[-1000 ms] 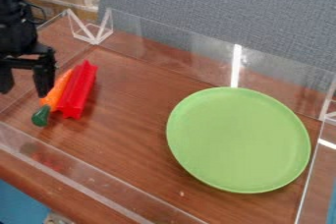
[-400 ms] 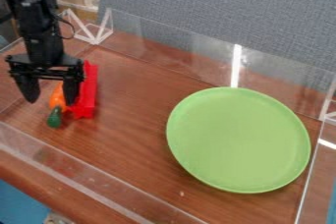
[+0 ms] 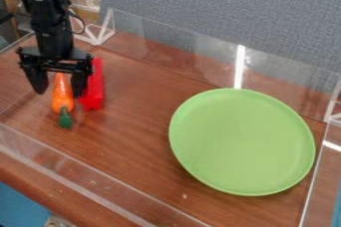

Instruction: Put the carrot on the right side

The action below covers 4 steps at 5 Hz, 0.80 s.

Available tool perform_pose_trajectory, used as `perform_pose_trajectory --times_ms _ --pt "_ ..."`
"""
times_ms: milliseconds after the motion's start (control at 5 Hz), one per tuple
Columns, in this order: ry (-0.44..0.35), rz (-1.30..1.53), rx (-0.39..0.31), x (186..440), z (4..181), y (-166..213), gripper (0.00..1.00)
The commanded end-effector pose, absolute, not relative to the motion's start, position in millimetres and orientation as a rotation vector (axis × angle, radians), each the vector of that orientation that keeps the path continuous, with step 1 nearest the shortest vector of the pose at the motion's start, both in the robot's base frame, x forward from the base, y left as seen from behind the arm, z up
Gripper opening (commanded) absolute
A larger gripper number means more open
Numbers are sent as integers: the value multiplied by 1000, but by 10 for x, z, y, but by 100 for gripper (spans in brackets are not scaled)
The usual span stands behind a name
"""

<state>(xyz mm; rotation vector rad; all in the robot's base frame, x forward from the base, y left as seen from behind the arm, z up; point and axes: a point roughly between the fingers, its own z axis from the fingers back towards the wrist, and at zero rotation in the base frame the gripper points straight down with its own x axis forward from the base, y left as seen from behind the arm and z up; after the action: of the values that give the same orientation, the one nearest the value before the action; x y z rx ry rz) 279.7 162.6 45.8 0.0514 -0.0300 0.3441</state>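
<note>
Between the earlier views and this one, the black robot gripper (image 3: 62, 80) has travelled from the far left edge of the table toward the middle of the left side, so that it now brackets the small orange toy carrot with a dark green stem end (image 3: 62, 103). Its fingers are spread wide and grasp nothing; one dark finger (image 3: 32, 78) stands on the carrot's left, the other between the carrot and the red rectangular stick-shaped block (image 3: 92, 84). The carrot appears to lie slightly further right than before (the block likewise), with its green end nearest the front wall.

Placement: the carrot lies on the brown wooden table (image 3: 134, 121), on the left side, just beside the red block and possibly touching it; contact cannot be confirmed. The gripper points straight down over the carrot's orange body, a pose that suits a top-down pinch across its narrow width. The round, light green plastic plate (image 3: 242, 140) occupies the right side, well apart from the carrot, and is bare.

Judgement: the step in hand is the approach before grasping. The closeness of the block leaves little room for the right-hand finger, so the block could be nudged as the fingers close.
</note>
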Motion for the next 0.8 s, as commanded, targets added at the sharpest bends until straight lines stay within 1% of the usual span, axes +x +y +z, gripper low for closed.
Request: perform_pose_trajectory --times_ms 0,400,600 --pt "-57 312 81 2836 632 1838 100" --pt "-36 340 97 2774 445 1754 100" --pt "-32 349 95 2739 419 1625 100"
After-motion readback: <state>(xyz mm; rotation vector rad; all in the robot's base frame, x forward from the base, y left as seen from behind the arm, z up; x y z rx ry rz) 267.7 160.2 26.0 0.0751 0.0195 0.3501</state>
